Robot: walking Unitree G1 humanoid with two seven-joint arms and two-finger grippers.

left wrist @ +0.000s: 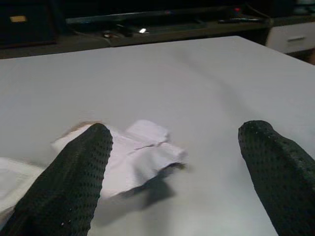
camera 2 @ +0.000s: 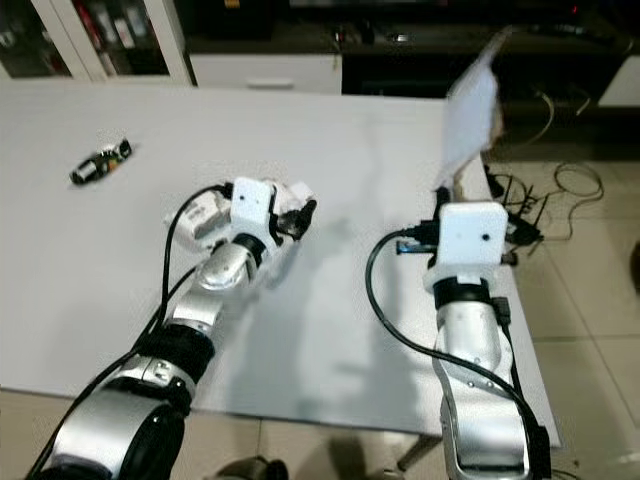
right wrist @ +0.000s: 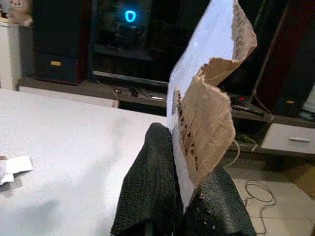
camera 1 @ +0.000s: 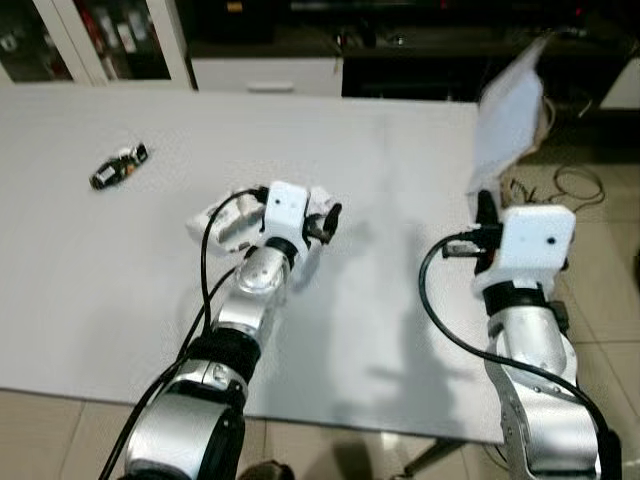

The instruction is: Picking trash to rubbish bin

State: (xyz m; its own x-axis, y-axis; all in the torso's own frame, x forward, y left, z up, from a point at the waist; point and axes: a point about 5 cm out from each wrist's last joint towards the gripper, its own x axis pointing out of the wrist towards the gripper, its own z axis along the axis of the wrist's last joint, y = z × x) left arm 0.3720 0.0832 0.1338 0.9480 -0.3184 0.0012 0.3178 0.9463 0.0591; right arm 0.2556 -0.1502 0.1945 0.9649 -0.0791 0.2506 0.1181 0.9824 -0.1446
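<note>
The left gripper hovers spread wide over the crumpled paper on the table; it should drop and centre before pinching. The right gripper holds torn cardboard clamped upright

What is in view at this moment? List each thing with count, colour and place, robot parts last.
Table: one, white, in front of the robot.
Crumpled paper: two pieces, white, on the table at the left end effector's fingers.
Small wrapper: one, dark with light patches, far left of the table.
Torn cardboard piece: one, white face and brown back, held upright past the table's right edge.
Cabinets: white, behind the table.
Cables: several, dark, on the tiled floor at right.
Left end effector: one, black fingers open, over the crumpled paper.
Right end effector: one, black fingers shut on the torn cardboard piece.
</note>
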